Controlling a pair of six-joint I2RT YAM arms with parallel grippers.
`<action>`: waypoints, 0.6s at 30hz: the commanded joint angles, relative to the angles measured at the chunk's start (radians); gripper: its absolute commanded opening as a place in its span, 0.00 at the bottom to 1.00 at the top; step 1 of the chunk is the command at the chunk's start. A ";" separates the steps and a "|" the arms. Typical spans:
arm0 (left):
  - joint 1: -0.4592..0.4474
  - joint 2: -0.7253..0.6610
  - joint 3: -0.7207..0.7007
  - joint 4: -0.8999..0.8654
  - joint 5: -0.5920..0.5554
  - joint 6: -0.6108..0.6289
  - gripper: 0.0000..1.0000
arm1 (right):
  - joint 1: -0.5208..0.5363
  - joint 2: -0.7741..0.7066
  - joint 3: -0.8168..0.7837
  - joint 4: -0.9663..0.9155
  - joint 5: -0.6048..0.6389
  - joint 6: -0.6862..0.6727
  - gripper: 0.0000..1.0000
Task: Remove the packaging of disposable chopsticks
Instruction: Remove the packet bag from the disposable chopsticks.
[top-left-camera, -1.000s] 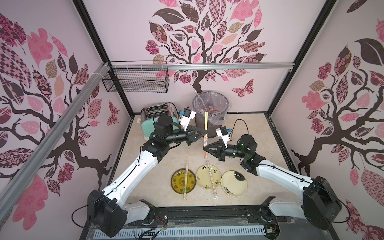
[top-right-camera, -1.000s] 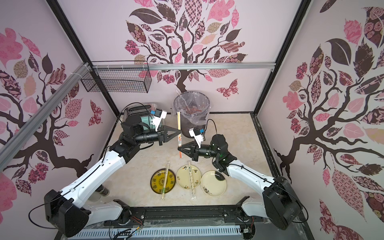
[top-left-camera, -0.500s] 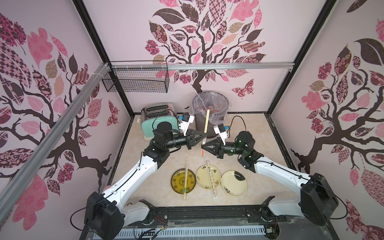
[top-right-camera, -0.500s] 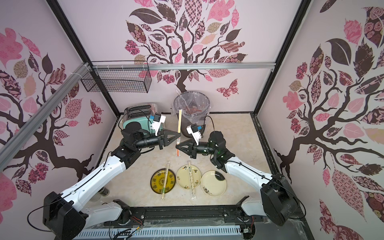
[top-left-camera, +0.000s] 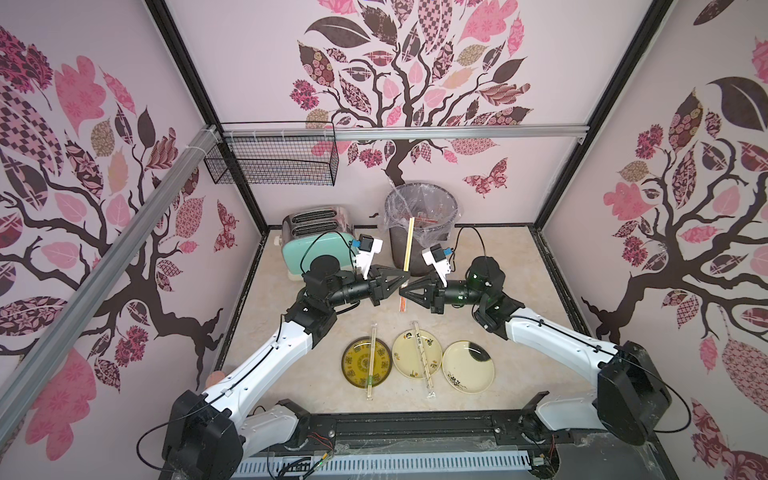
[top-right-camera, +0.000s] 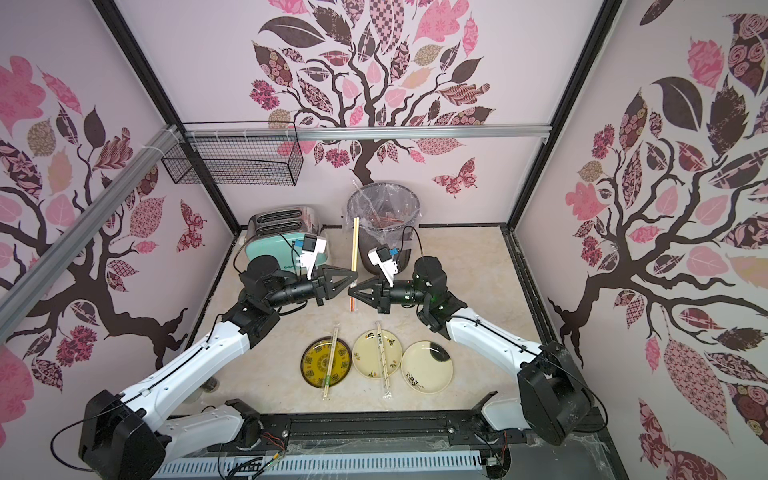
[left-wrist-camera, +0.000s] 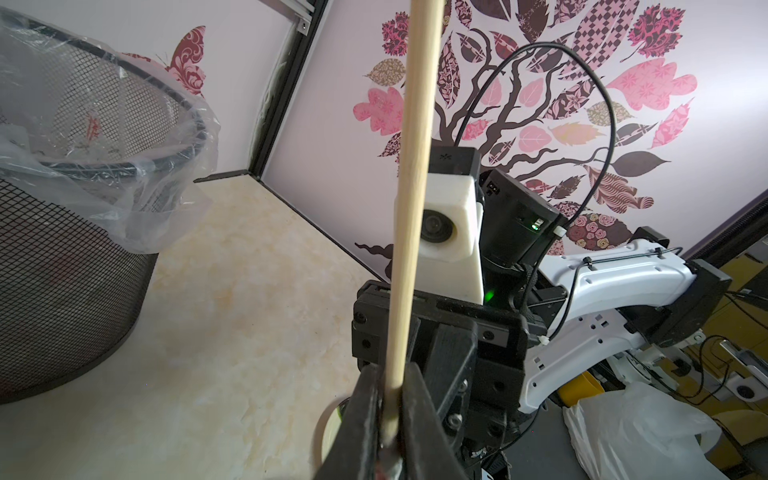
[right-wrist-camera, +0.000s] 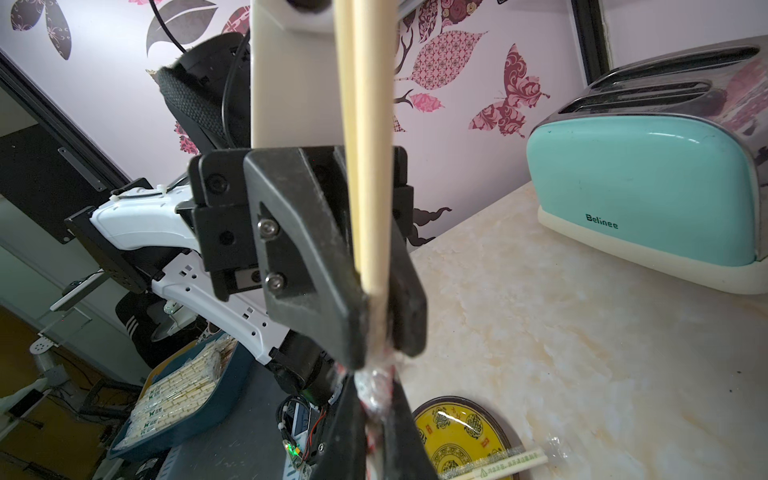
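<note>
Mid-frame, above the marbled-beige tabletop (top-left-camera: 498, 270), the left gripper (top-left-camera: 404, 277) pinched upright pale wooden disposable chopsticks (top-left-camera: 409, 245); just below, the right gripper (top-left-camera: 401, 291) clamped their crinkled clear packaging (right-wrist-camera: 376, 390). Higher in frame stood a black mesh bin (top-left-camera: 455, 210) against leaf-patterned walls (top-left-camera: 540, 62).

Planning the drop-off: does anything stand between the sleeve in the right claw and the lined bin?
Nothing visible. Bare tabletop lies between the sleeve, pinched in the right claw, and the bin; the toaster stands aside.
</note>
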 joint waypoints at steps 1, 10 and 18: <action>-0.033 0.016 -0.064 -0.138 0.088 -0.022 0.15 | -0.004 -0.014 0.119 0.132 0.043 -0.023 0.00; -0.034 -0.019 -0.035 -0.165 0.045 -0.017 0.19 | -0.004 0.011 0.139 0.072 0.026 -0.051 0.00; 0.076 0.008 0.172 -0.246 0.042 0.018 0.56 | -0.001 -0.002 0.059 0.023 0.022 -0.075 0.00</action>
